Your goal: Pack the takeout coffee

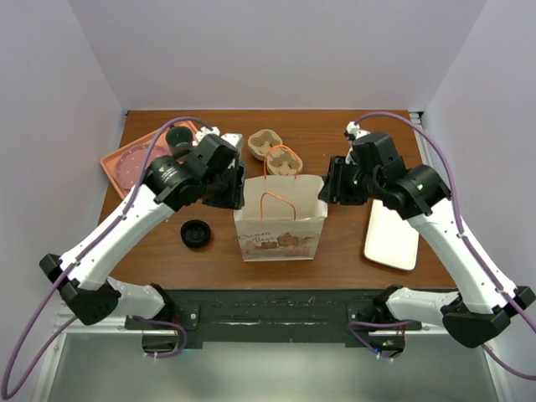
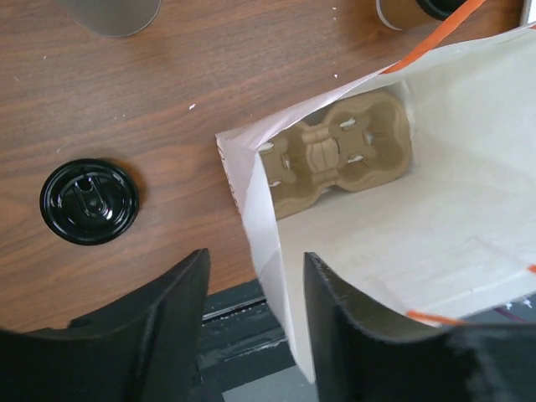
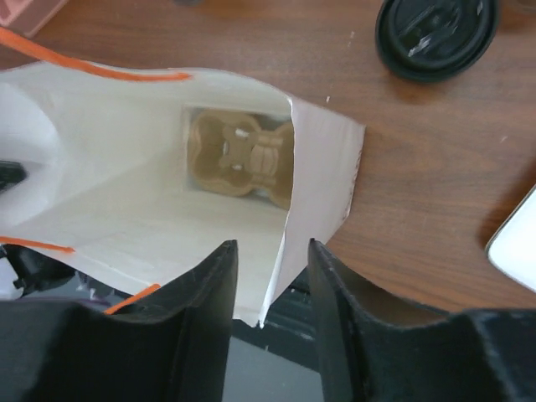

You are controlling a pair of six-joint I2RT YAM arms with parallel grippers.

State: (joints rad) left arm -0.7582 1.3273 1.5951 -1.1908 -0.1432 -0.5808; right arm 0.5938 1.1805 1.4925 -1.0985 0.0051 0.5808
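Mid-table on brown wooden table (image 1: pixel 352 243): white paper bag with orange cord handles and printed front (image 1: pixel 280 236), upright, mouth open.

At bag's left edge: left gripper (image 1: pixel 237 191). In left wrist view (image 2: pixel 255 260), jaws parted, bag's left wall running down between the black fingers (image 2: pixel 167 327), nothing pinched.

At bag's right edge: right gripper (image 1: pixel 328 188). In right wrist view (image 3: pixel 272 247), jaws also parted, bag's right wall edge between the fingers (image 3: pixel 201 318), nearer one finger, no clamp on the paper visible.

Flat on the bag's floor in both wrist views: tan moulded-cardboard cup carrier (image 2: pixel 335 155) (image 3: pixel 239 159), holes empty.

Task's thing: small tan-brown disposable takeout coffee cup with pale rim (image 2: pixel 402 12), cut off by the top edge of left wrist view, standing on the table beyond the bag, outside it, near an orange handle. Cannot place it for sure in top view.

Just behind the bag in top view: another tan cardboard carrier (image 1: pixel 268 144).

Left of the bag, apart from it: round black plastic lid (image 1: pixel 195 233) (image 2: pixel 89 201) (image 3: pixel 435 33), flat on the wood.

Far left corner: pink rectangular tray (image 1: pixel 113 163), with a dark grey mug (image 1: pixel 178 136) at its far end.

Top left of left wrist view: grey tumbler (image 2: pixel 109 12), cropped.

Right of the bag, well apart: white rectangular plate (image 1: pixel 391 234), bare.
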